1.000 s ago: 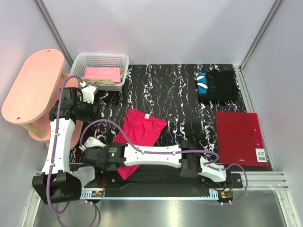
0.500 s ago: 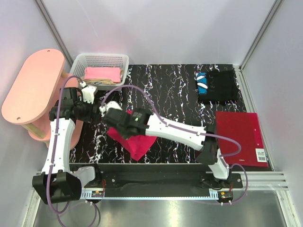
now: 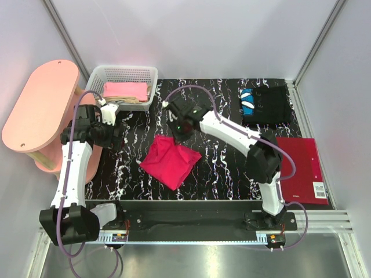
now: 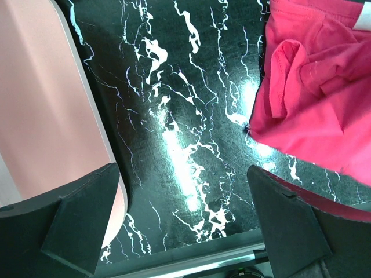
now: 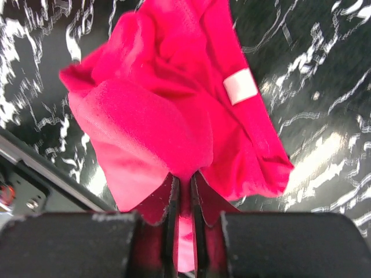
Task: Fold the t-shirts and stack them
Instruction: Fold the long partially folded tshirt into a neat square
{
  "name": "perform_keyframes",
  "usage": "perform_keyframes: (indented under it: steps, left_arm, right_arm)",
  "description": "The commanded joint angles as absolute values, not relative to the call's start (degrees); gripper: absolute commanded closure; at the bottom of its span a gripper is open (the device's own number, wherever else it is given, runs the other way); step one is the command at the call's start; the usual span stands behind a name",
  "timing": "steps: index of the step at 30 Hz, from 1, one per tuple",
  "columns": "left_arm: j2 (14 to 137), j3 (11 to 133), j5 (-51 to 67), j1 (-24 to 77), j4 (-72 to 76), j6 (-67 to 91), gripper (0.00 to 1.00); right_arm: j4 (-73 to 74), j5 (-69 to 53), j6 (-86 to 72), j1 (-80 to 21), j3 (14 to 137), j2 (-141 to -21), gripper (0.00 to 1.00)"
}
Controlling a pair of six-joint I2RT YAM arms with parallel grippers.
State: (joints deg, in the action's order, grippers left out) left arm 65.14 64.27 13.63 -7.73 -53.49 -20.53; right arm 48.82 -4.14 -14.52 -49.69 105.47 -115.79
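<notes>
The crimson-red t-shirt [image 3: 170, 162] lies bunched and partly folded over on the black marbled mat, left of centre. My right gripper [image 3: 182, 130] is at its far edge, shut on a fold of the red cloth [image 5: 168, 121] and lifting it; the white neck tag [image 5: 240, 86] shows beside the fold. My left gripper [image 3: 113, 136] is open and empty, left of the shirt, well above bare mat; the shirt's edge [image 4: 313, 98] is at the upper right of its view. The black t-shirt [image 3: 269, 106] with a blue-white patch [image 3: 248, 101] lies folded at the back right.
A white basket [image 3: 152, 74] at the back left holds folded pink [image 3: 124, 90] and beige [image 3: 128, 101] t-shirts. A pink oval side table [image 3: 40, 107] stands at the left, close to my left arm. A stiff dark-red rectangle with a barcode label [image 3: 297, 168] lies at the right.
My right gripper swung from the shirt's near-left corner up and back over it, carrying red cloth along, so the flat shirt is now bunched and folded over. My left arm stayed put.
</notes>
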Motion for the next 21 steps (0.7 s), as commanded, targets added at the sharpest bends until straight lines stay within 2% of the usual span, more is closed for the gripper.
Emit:
perform_keyframes:
  steps: [1,7,8,12,14,15,17,18,19,21]
  left_arm:
    - [65.39,66.97,16.17,-8.00,-52.65,-20.48,0.01]
    - [64.86,68.20,20.82,-7.74,-56.07,-23.29,0.01]
    - [64.78,68.29,21.61,-7.65,-56.60,-23.73,0.01]
    - [64.25,68.12,24.87,-6.16,-59.67,-26.36,0.01]
    - [63.99,67.68,26.27,-4.93,-60.64,-27.24,0.01]
    - [63.90,67.41,26.63,-4.40,-61.43,-28.20,0.01]
    - [63.55,66.62,27.51,-2.21,-62.22,-28.91,0.01]
    - [63.46,66.01,27.60,-1.24,-62.57,-29.26,0.01]
    - [63.37,65.66,27.60,1.03,-62.49,-29.09,0.01]
    - [63.46,65.13,27.60,3.50,-62.32,-28.30,0.01]
  right_arm:
    - [43.42,-16.07,-13.71,-44.75,108.63,-120.21,0.99]
    - [44.82,-18.71,-12.92,-42.37,113.99,-128.56,0.96]
    - [45.52,-19.16,-12.83,-41.75,115.04,-129.80,0.86]
    - [52.18,-15.39,-11.17,-41.40,123.72,-135.87,0.65]
    - [54.30,-9.51,-10.90,-41.40,126.64,-138.16,0.52]
    - [56.06,-7.14,-10.90,-41.31,129.26,-138.69,0.39]
    - [57.30,1.37,-11.42,-41.40,130.95,-138.87,0.27]
    - [58.17,4.89,-11.86,-41.31,131.83,-138.17,0.22]
    - [58.62,12.32,-12.47,-41.31,132.01,-137.73,0.21]
    - [60.11,18.08,-13.88,-41.40,132.10,-136.15,0.18]
